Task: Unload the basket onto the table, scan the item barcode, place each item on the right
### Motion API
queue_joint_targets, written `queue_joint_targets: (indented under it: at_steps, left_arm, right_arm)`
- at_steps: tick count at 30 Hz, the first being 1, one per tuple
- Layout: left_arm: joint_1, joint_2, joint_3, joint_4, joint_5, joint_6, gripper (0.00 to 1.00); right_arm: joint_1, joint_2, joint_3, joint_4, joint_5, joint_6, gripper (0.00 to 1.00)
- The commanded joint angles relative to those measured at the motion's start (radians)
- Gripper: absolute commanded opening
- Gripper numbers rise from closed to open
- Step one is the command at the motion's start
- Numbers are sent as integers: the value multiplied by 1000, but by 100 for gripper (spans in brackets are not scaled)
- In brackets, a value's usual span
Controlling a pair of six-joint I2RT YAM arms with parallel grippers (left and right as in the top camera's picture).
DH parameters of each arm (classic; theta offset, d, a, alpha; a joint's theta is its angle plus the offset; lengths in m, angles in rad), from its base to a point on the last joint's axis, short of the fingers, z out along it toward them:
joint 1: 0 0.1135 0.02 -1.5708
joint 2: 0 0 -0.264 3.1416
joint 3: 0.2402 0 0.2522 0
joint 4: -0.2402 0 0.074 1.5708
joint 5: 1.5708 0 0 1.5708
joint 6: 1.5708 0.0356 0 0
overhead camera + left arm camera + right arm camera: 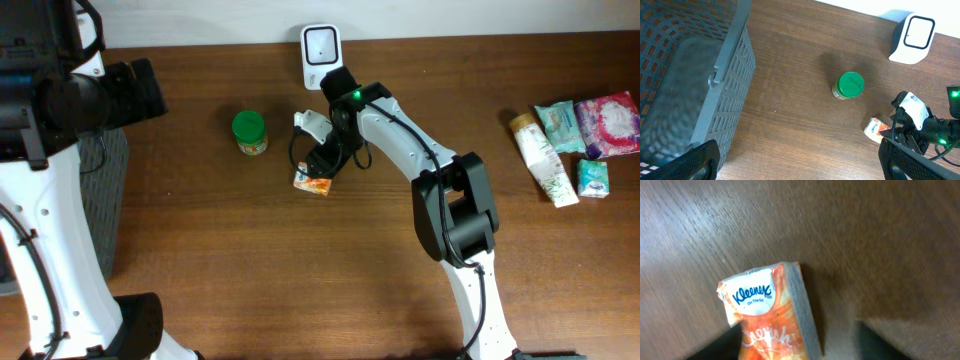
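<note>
Orange Kleenex pack (767, 315) — R gripper (799, 329) right above, jaws apart

Four packets (312, 181) (560, 128) (610, 124) (592, 178), one jar (249, 131), one scanner (320, 57)

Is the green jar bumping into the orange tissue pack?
Apart. The overhead view shows bare table between the green jar and the orange tissue pack.

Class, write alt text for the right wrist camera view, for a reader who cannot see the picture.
An orange Kleenex tissue pack lies on a brown wooden table, seen close from above, its white logo panel at the upper end. The right end effector shows as two dark, blurred fingers at the bottom edge, standing apart on either side of the pack.
</note>
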Motion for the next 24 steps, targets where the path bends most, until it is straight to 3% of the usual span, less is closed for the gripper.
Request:
queue_joint_targets:
  at_steps: [1, 7, 13, 17, 24]
  left_arm:
    - [3, -4, 3, 0, 7, -6, 99]
    - [3, -4, 3, 0, 7, -5, 99]
    - [3, -4, 3, 0, 7, -5, 99]
    - [3, -4, 3, 0, 7, -6, 99]
    - [3, -4, 3, 0, 7, -6, 99]
  right_arm:
    - [6, 3, -9, -9, -18, 52, 48]
    - [22, 4, -9, -66, -29, 138, 48]
    - [73, -26, -7, -267, -140, 470, 45]
    - [22, -34, 24, -184, -4, 564, 54]
    - [34, -32, 6, -119, -24, 647, 49]
